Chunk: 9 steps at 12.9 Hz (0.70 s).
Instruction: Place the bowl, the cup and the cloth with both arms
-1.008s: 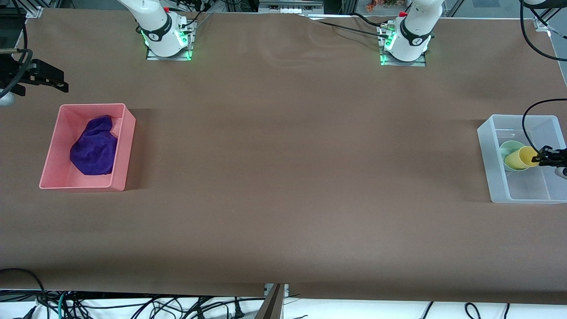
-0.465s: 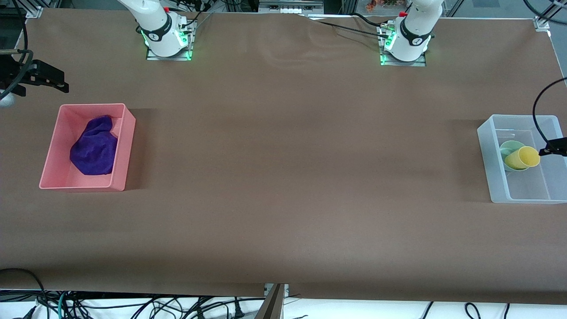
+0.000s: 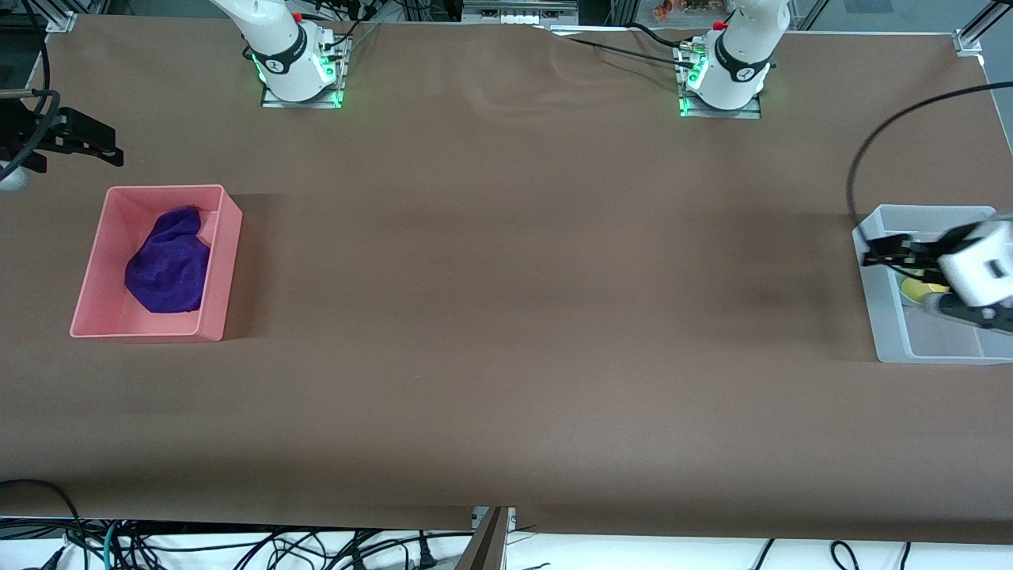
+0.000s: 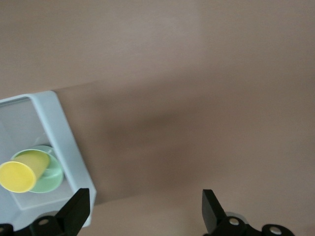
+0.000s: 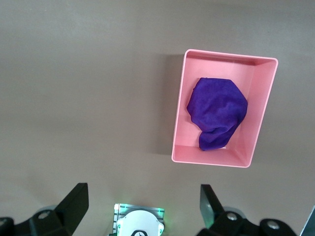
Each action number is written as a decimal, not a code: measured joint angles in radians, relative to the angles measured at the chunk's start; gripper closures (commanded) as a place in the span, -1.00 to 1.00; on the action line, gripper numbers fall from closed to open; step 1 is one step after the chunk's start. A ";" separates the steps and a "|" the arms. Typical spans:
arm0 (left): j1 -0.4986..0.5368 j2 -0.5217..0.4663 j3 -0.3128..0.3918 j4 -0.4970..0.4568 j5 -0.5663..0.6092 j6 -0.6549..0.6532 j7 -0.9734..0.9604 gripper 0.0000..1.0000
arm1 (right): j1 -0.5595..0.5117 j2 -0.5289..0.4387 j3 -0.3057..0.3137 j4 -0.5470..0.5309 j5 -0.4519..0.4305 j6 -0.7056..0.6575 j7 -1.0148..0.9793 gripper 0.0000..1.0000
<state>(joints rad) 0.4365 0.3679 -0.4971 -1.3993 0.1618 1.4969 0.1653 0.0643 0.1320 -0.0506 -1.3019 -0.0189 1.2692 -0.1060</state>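
Note:
The purple cloth (image 3: pixel 168 265) lies in the pink bin (image 3: pixel 225 261); it also shows in the right wrist view (image 5: pixel 216 110). The yellow cup (image 4: pixel 19 173) lies tipped in the mint-green bowl (image 4: pixel 51 177) inside the clear bin (image 4: pixel 61 142). In the front view only a bit of the cup (image 3: pixel 918 291) shows, and the bowl is hidden by the left hand. My left gripper (image 3: pixel 877 252) is open and empty over the clear bin's wall (image 3: pixel 880 317); it also shows in its wrist view (image 4: pixel 142 211). My right gripper (image 3: pixel 103 150) is open and empty, waiting high beside the pink bin.
The two arm bases (image 3: pixel 301 67) (image 3: pixel 724 79) stand along the table's edge farthest from the front camera. A black cable (image 3: pixel 870 142) loops above the clear bin. Brown table surface lies between the two bins.
My left gripper has swung back over the clear bin toward the table's middle and now covers the bowl and most of the cup. The right gripper has not moved.

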 measured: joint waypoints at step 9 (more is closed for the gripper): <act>-0.426 -0.373 0.437 -0.333 -0.179 0.211 -0.159 -1.00 | 0.001 0.001 0.001 0.000 0.000 0.000 0.000 -1.00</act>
<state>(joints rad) 0.0104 -0.0056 -0.0597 -1.7323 -0.0176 1.7076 0.0067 0.0652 0.1335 -0.0493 -1.3020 -0.0189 1.2691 -0.1060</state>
